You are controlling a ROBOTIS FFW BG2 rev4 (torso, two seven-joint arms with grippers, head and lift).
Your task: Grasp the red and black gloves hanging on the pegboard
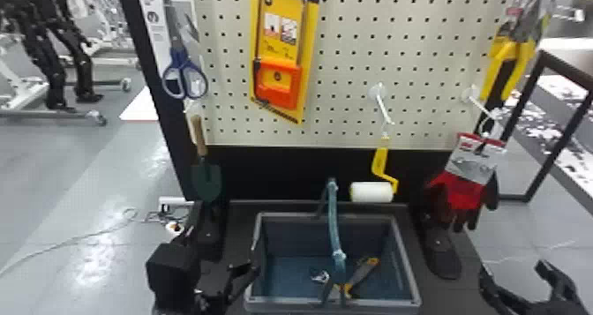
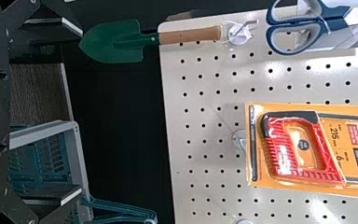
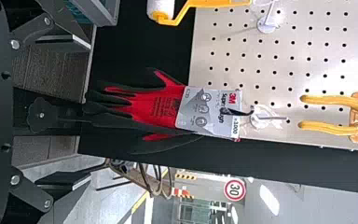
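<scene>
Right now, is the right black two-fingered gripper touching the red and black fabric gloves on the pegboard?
Apart. The head view shows the right gripper low, grey floor between it and the gloves.

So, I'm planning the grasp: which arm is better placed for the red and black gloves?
Right. The open right gripper sits below the gloves, which its wrist view faces squarely; the left gripper is across the basket, near the trowel.

Glossy grey floor (image 1: 66, 181), black-framed table (image 1: 571, 56) — right
</scene>
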